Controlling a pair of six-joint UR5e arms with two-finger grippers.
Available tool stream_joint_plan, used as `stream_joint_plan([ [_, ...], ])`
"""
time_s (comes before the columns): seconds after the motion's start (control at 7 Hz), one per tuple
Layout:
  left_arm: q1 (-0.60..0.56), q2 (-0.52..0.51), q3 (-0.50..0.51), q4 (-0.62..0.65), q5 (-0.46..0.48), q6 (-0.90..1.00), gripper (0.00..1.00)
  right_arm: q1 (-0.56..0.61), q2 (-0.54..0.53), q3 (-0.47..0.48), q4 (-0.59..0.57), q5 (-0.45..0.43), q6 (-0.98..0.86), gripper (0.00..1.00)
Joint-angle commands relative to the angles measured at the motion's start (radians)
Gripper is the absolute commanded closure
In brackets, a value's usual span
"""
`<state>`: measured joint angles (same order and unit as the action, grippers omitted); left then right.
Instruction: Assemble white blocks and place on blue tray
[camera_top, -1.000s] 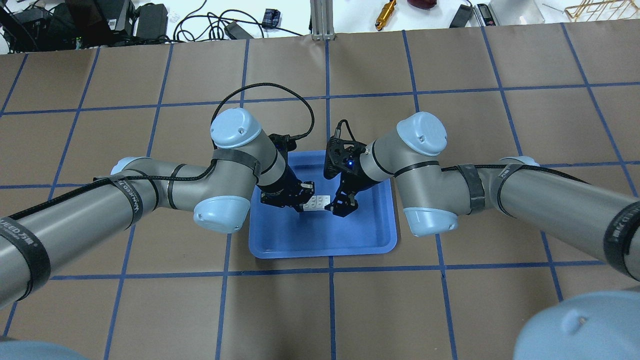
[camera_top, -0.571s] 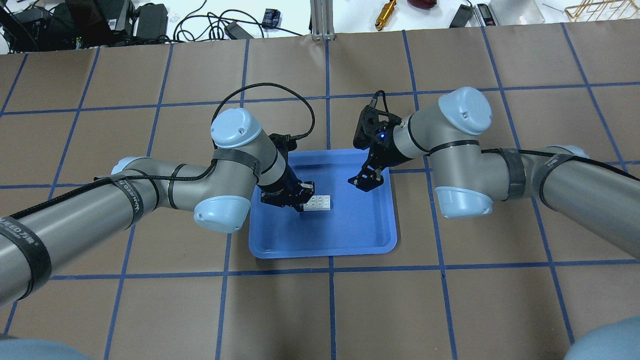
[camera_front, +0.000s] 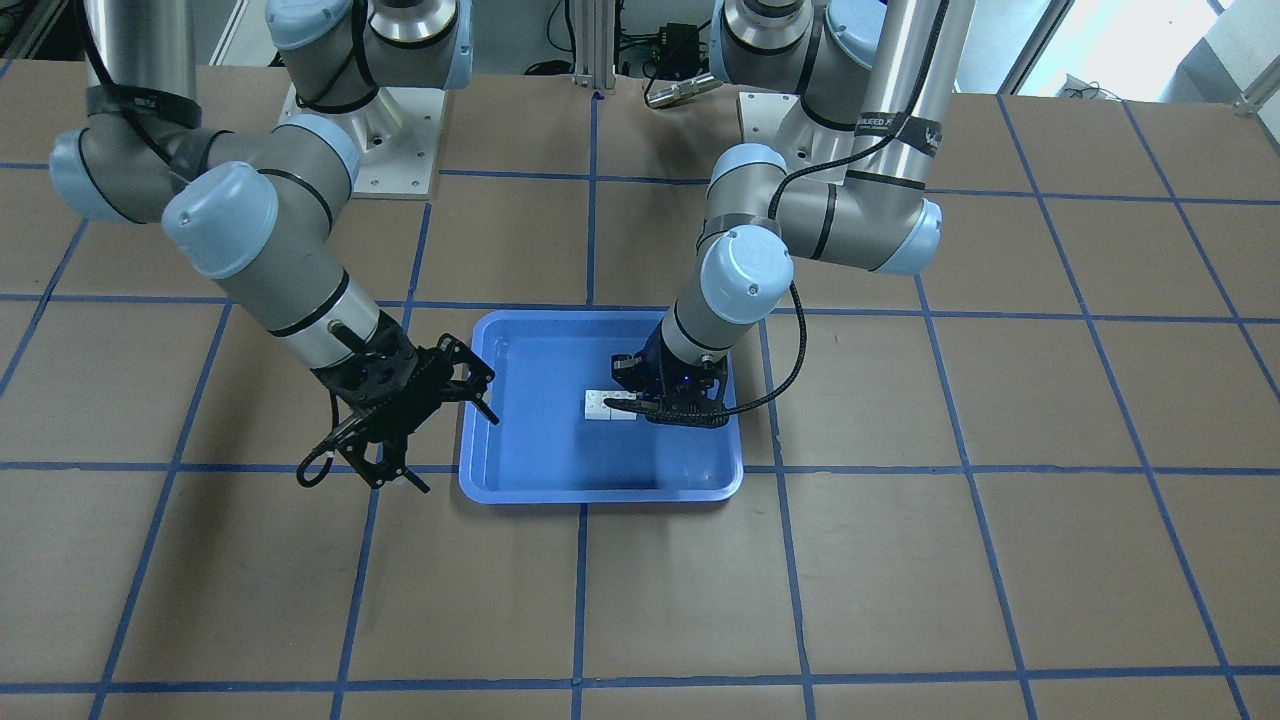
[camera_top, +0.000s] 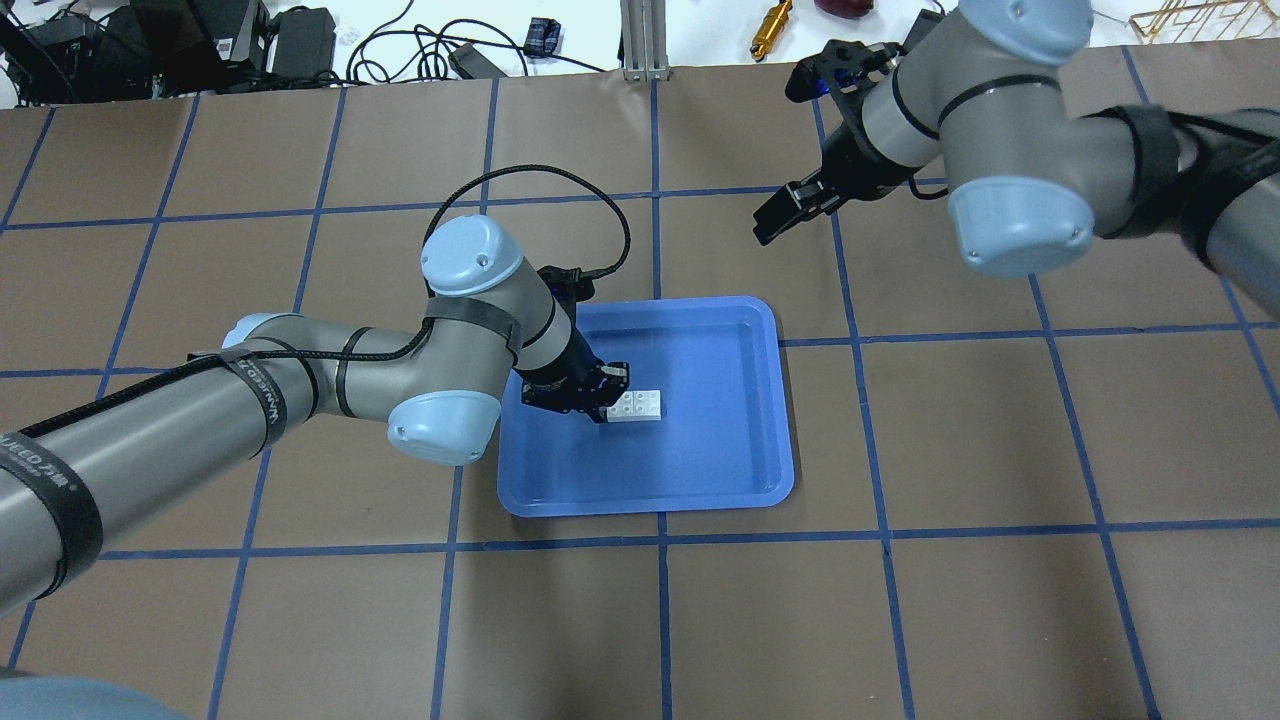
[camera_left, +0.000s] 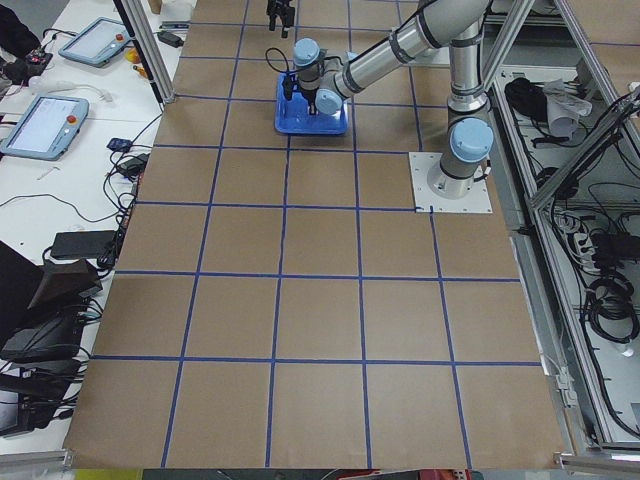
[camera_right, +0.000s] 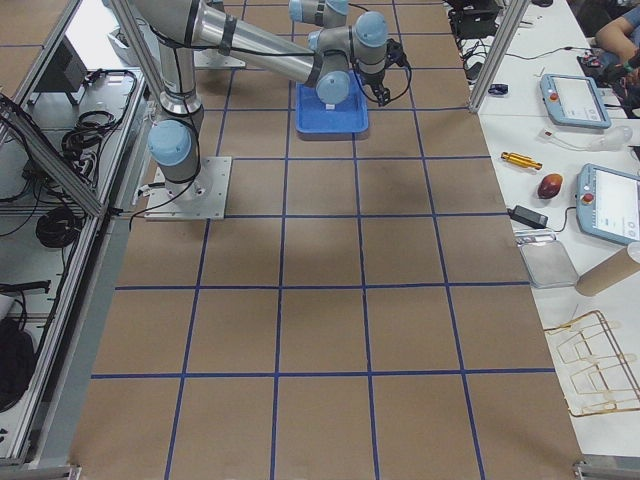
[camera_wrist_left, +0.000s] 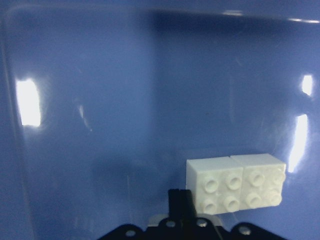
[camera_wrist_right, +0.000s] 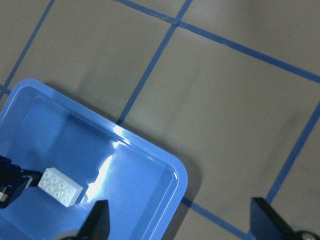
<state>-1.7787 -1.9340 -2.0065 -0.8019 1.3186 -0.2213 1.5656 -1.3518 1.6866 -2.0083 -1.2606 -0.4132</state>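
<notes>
Two white blocks (camera_top: 634, 405), joined side by side, are in the blue tray (camera_top: 720, 450) near its middle. My left gripper (camera_top: 610, 397) is shut beside their left end. The front view shows the same: blocks (camera_front: 603, 405), left gripper (camera_front: 640, 405), tray (camera_front: 540, 445). In the left wrist view the blocks (camera_wrist_left: 235, 185) sit beside one finger (camera_wrist_left: 180, 200), over the tray floor (camera_wrist_left: 125, 100). My right gripper (camera_top: 770, 225) is open, empty and raised beyond the tray's far right corner; it also shows in the front view (camera_front: 480, 395). Its wrist view looks down on the tray (camera_wrist_right: 150, 200) and blocks (camera_wrist_right: 60, 186).
The table is brown paper with a blue tape grid. Beyond its far edge lie cables and power bricks (camera_top: 300, 40), an aluminium post (camera_top: 645, 40) and a brass tool (camera_top: 770, 30). The arm bases (camera_front: 385, 130) stand at the robot's side.
My right gripper has left the blocks and moved up and away to the far right, out of the tray. My left gripper and the blocks have stayed put.
</notes>
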Motion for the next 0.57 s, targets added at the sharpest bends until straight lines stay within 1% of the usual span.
stream_joint_plan([
  [0.0,0.027,0.033,0.023,-0.005,0.01,0.01,0.96,-0.009,-0.045,-0.099,0.282,-0.075,0.353,0.0],
  [0.14,0.062,0.053,0.047,-0.025,0.008,0.017,0.92,-0.009,-0.099,-0.097,0.328,-0.141,0.428,0.0],
  [0.29,0.08,0.087,0.064,-0.072,0.023,0.045,0.88,-0.012,-0.163,-0.099,0.444,-0.217,0.433,0.0],
  [0.43,0.094,0.116,0.084,-0.12,0.084,0.071,0.86,-0.009,-0.209,-0.09,0.561,-0.315,0.436,0.0],
])
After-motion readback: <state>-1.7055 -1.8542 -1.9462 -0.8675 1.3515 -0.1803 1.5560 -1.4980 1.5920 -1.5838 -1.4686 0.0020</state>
